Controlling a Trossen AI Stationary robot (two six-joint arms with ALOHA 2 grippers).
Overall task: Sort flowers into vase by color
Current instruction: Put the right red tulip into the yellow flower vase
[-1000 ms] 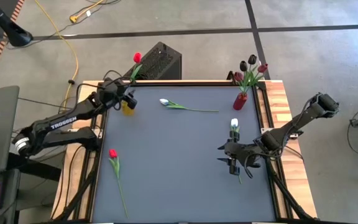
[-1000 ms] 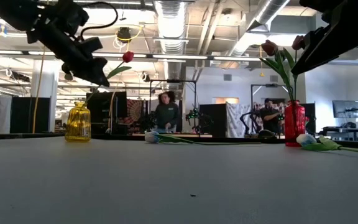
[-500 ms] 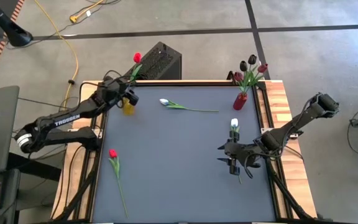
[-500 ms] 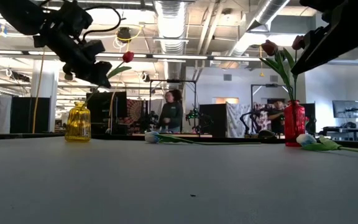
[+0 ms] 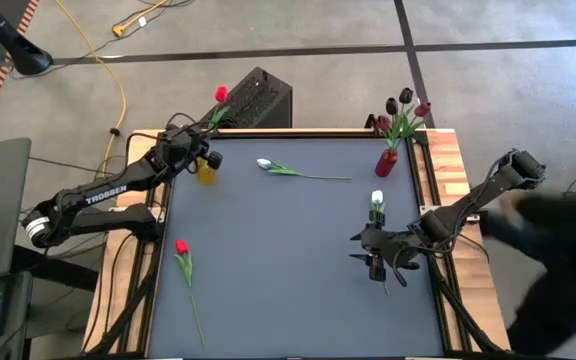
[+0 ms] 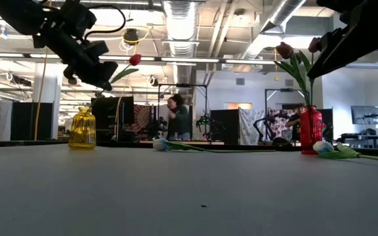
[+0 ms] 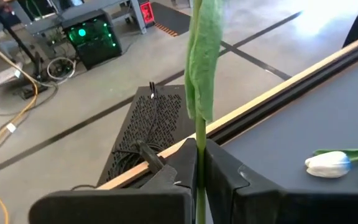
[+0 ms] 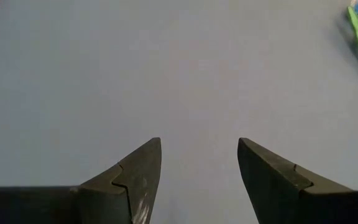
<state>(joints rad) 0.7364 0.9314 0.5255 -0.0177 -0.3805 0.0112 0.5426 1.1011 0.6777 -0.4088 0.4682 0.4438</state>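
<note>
The left gripper [image 5: 194, 147], above the small yellow glass vase [image 5: 205, 170] at the table's far-left corner, is clenched on the green stem of a red artificial tulip [image 5: 221, 94]. The right gripper [image 8: 199, 167] hovers released over the dark tabletop [image 5: 278, 260], beside a white tulip [image 5: 377, 200].

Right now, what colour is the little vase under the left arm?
Yellow vase, clearest in the low view.
</note>
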